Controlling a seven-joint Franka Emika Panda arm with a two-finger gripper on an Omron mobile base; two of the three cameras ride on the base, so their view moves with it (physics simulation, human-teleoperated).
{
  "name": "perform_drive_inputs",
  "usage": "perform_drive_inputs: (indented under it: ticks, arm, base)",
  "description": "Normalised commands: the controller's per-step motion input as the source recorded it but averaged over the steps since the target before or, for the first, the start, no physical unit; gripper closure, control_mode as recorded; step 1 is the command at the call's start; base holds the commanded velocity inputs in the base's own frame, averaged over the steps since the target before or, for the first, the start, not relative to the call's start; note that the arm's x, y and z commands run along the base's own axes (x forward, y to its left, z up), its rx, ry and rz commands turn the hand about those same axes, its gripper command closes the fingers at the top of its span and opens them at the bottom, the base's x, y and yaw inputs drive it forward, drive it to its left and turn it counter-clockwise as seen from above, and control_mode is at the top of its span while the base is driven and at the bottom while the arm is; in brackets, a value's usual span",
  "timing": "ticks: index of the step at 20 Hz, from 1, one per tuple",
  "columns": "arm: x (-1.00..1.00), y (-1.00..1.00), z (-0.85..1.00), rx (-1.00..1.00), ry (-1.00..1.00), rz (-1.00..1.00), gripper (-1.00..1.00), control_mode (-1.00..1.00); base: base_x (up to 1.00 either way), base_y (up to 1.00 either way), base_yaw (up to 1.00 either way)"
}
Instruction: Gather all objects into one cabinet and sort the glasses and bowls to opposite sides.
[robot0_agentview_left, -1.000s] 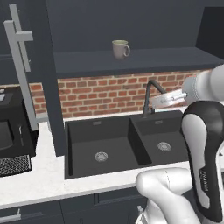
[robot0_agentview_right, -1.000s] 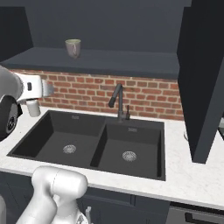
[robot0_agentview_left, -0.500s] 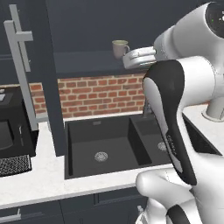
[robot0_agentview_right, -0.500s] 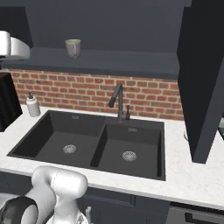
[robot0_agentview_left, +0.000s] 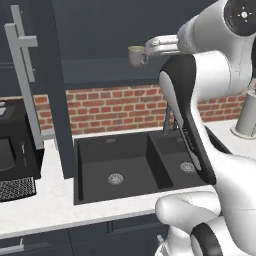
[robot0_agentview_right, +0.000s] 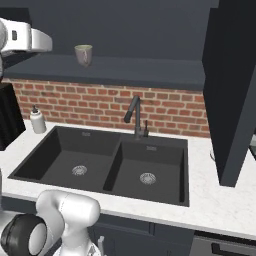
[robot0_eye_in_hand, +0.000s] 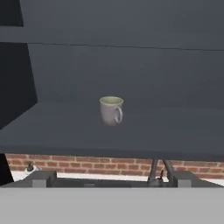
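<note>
A pale grey-beige mug (robot0_eye_in_hand: 111, 110) with a loop handle stands upright on the dark shelf (robot0_eye_in_hand: 61, 131) of the open slate-grey cabinet. It is also in the base views, mug (robot0_agentview_left: 136, 56) and mug (robot0_agentview_right: 83, 54). My gripper (robot0_eye_in_hand: 111, 179) is raised to shelf height in front of the mug and some way short of it. It is open, its fingertips (robot0_eye_in_hand: 41, 178) wide apart with nothing between them. In the left base view the gripper (robot0_agentview_left: 150, 45) hangs just right of the mug. The red cup and both bowls are out of view.
The cabinet's open door with its silver bar handle (robot0_agentview_left: 22, 75) juts out at the left. Another dark door (robot0_agentview_right: 232, 90) hangs at the right. Below are the brick wall, a black double sink (robot0_agentview_right: 110, 160), a faucet (robot0_agentview_right: 134, 112), a soap bottle (robot0_agentview_right: 37, 120) and a coffee machine (robot0_agentview_left: 15, 155).
The arm has swung up from sink height to shelf height and leftward, bringing the hand level with the mug. The mug has not moved, and the gripper stays open.
</note>
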Motion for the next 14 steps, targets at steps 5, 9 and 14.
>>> perform_drive_inputs:
  ticks: [5, 9, 14]
  arm:
    - [0.32, -0.41, -0.14, 0.05, -0.33, 0.03, -1.00, -1.00]
    - [0.09, -0.04, 0.25, -0.01, -0.10, 0.00, -1.00, -1.00]
    - [0.44, -0.03, 0.48, -0.16, 0.20, 0.18, -1.00, -1.00]
  base:
    - [0.00, 0.00, 0.00]
    - [0.00, 0.00, 0.00]
    - [0.00, 0.00, 0.00]
